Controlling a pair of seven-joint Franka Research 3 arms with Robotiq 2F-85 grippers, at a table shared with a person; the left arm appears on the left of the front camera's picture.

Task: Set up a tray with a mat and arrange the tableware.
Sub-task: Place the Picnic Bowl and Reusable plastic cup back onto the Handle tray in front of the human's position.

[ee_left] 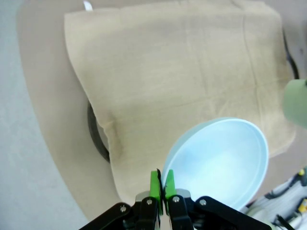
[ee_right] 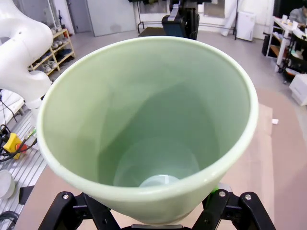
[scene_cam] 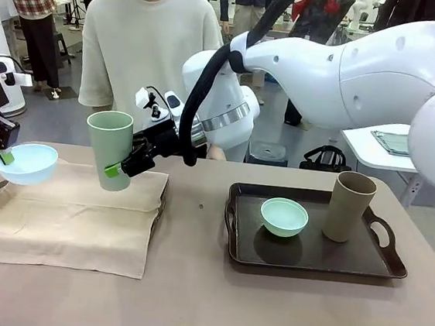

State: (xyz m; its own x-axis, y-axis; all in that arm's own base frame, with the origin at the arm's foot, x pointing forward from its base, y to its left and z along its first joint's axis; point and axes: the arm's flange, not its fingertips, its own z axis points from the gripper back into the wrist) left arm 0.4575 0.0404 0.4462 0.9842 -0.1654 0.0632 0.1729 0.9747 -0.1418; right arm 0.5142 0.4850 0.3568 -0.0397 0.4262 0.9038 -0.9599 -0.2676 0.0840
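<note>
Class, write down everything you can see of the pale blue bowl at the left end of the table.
The pale blue bowl is small, round and shallow, matte and plastic-looking, plain and empty inside. The left gripper is shut on its rim, with a green pad on each side of the thin wall. The bowl is mouth up and slightly tilted, over the far left corner of the beige mat. Its base is clear of the mat.

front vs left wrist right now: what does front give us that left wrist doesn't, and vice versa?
Front adds: the dark tray holding the mint green bowl and tan cup, the person behind the table, and the right tool gripping the light green cup. Left wrist adds: a close look at the left tool, its green pads pinched on the pale blue bowl at its rim. Both: that bowl, that tool and the beige mat.
</note>
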